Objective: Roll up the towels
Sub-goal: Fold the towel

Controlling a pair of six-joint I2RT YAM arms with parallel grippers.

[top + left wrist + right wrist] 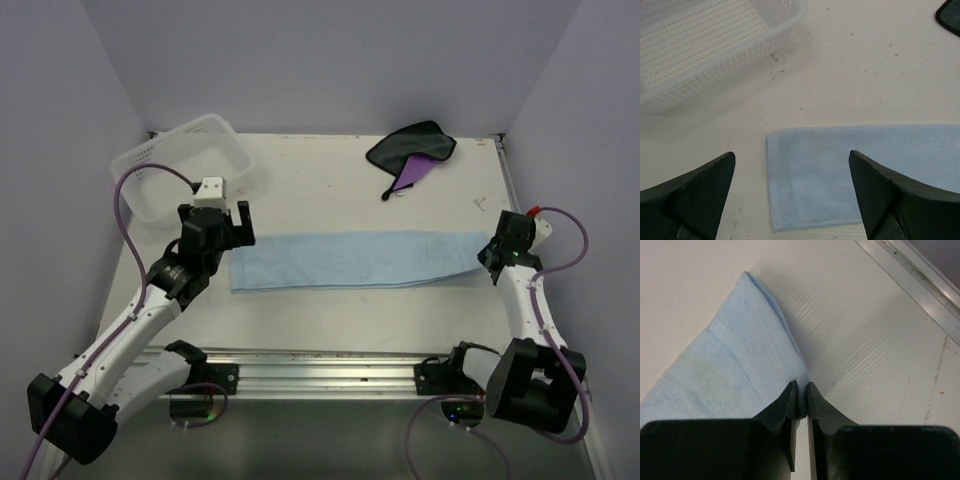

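Across the middle of the table [330, 200] the light blue towel [350, 260] lay flat as a long folded strip. At its right end the right gripper [801, 390] had its fingers pinched together on the short edge, a sliver of cloth caught between them. Over on the other side the left gripper [790, 159] hung with its jaws wide apart above the strip's left corner, touching nothing. The purple towel [412, 152], dark face up, sat crumpled at the far edge, well apart from the action, and the white basket [135, 190] stood at the far left. By the look of it the roll was about to start from the right end, with no turn made yet. To do it well, the right arm would want to curl that pinched edge up and over toward the left in a tight first turn, square to the strip's length so the roll would not cone. The left gripper could press down on its end to keep the strip taut. Soft cloth like that would likely spring open if let go early.
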